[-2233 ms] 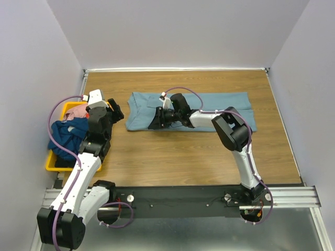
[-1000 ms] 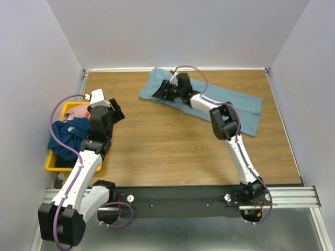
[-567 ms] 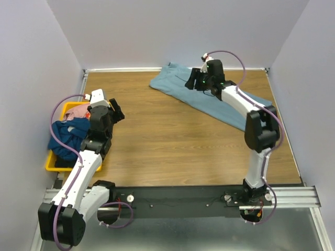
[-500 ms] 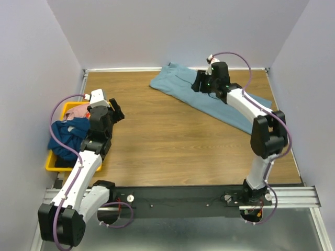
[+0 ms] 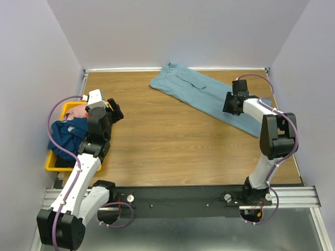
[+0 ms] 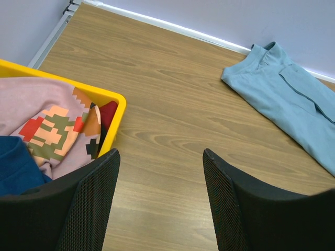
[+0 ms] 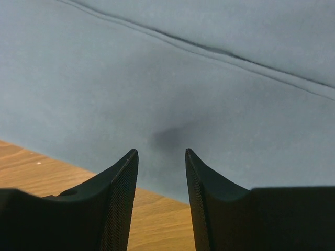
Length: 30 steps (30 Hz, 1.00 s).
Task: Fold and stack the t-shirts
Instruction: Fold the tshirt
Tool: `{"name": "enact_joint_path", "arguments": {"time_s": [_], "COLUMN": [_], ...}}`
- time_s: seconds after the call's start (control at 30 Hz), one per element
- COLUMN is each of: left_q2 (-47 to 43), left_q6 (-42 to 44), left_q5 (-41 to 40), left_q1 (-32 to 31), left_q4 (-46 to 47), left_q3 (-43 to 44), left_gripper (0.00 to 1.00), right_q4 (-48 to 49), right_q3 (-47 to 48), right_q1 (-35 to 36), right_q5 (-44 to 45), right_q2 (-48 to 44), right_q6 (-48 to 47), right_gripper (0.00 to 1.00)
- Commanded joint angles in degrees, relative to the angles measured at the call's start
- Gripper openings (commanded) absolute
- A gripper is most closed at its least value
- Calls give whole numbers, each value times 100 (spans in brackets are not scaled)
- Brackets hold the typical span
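T-shirts barely started: blue-grey shirt (image 5: 201, 93) lies slanted, half-folded, on far bench (image 5: 167, 141); navy shirt (image 5: 65, 137) and pink shirt (image 6: 47, 120) heaped in yellow bin (image 6: 112, 98). Right claw (image 7: 161, 151) apart over blue-grey shirt, left claw (image 6: 159, 154) apart, empty. No stack.

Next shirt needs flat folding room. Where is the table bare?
Bare wood table spans the middle and near side, between the yellow plastic bin, the light blue-grey t-shirt and the black base rail. Far-left corner too. Crowded: far right, with that shirt and the right gripper.
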Motion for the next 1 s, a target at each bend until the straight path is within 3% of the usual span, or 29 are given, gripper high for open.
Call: {"name": "enact_joint_path", "arguments": {"time_s": [0.0,0.37,0.47,0.6,0.67,0.8,0.97], "left_q2": [-149,-228,-245,-280,-289,-342,-386], "left_q6": [38,74,91,118,135,188,276], "left_q5": [60,139,192,271,324,482,719], "left_q1": [22,22,13,13,13,13,13], "left_q4": [106,44,35,27,18,35,123], "left_q3": [39,57,65,65,65,30,-66], "left_gripper": [72,73,73,73,73,73,73], "right_q4": [-212,-748,-986,-1100,-1135,-1153,-1285], "right_q3": [-151,-915,-1239,-1356,-1172,117,1123], "right_q1": [-40,328,995,2407,2876,3790,4073], "right_q5": [196,-884,-1208,-1703,-1746,-1913,-1890], "right_q2": [342,536,352,-17,-44,210,422], "right_q6": [27,369,624,1448,1801,1952,1751], "right_gripper": [48,47,49,51,52,54,55]}}
